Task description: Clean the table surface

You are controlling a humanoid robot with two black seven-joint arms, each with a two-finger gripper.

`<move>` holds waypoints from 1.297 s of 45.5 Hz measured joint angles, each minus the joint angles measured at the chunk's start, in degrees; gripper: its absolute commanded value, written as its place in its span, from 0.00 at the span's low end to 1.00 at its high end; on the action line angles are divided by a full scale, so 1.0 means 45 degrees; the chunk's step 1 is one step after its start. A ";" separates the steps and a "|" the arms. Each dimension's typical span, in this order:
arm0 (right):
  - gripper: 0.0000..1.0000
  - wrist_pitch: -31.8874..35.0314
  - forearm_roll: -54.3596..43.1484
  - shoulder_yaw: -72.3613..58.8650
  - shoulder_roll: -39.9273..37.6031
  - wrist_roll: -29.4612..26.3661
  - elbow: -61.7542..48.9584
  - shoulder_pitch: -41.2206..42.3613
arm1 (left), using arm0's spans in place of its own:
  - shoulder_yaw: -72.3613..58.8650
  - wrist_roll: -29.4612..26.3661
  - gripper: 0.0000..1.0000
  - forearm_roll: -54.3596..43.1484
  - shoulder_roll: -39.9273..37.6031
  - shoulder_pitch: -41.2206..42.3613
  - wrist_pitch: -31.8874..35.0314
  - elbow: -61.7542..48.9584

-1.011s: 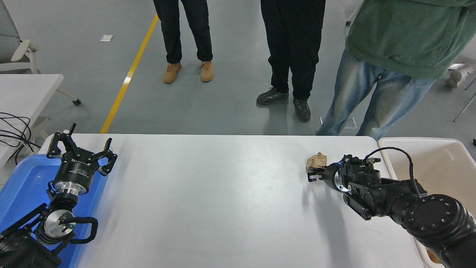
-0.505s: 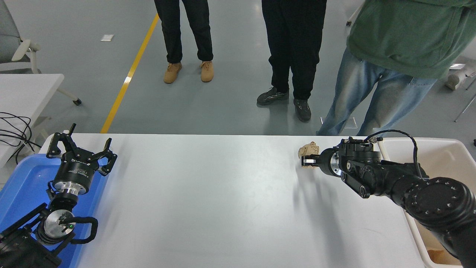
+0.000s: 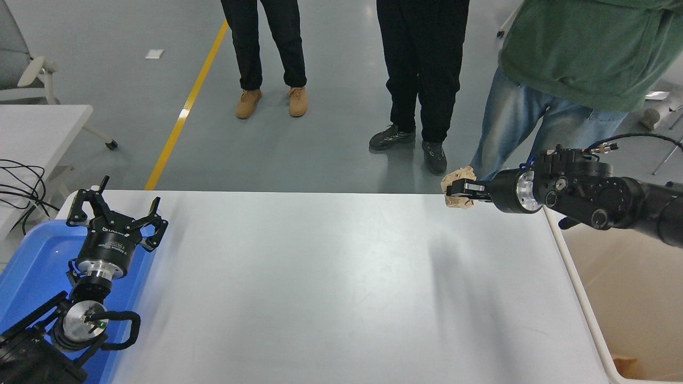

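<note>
Here the right pincer [image 3: 460,189] pinches a crumpled brown paper wad [image 3: 459,181] above the far right edge of the wide white-grey rectangular surface [image 3: 331,288]. The left pincer [image 3: 114,213] rests spread over a blue plastic tray [image 3: 37,266].

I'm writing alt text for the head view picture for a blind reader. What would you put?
The robot's right gripper holds a crumpled ball of brown paper above the far right edge of the white table surface, beside a beige bin. The left gripper rests open over a blue tray at the lower left. Three people stand beyond the table, seen from the chest or legs down.
</note>
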 measured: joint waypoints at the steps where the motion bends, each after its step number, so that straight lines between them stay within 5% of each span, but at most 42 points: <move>1: 0.00 0.0002 -0.0002 0.0102 -0.0237 0.0005 0.0144 0.0007 | 0.0000 0.0001 0.99 -0.0003 0.0000 0.0001 0.0000 0.0003; 34: 0.00 0.0003 0.0044 0.3982 -0.5508 0.0130 0.2026 -0.1857 | 0.0000 0.0000 0.99 -0.0002 -0.0001 0.0003 0.0000 -0.0001; 59: 0.00 -0.0333 0.0252 0.6722 -0.6485 0.0502 0.0120 -0.5603 | 0.0000 0.0001 0.99 0.0001 -0.0001 -0.0002 0.0000 -0.0006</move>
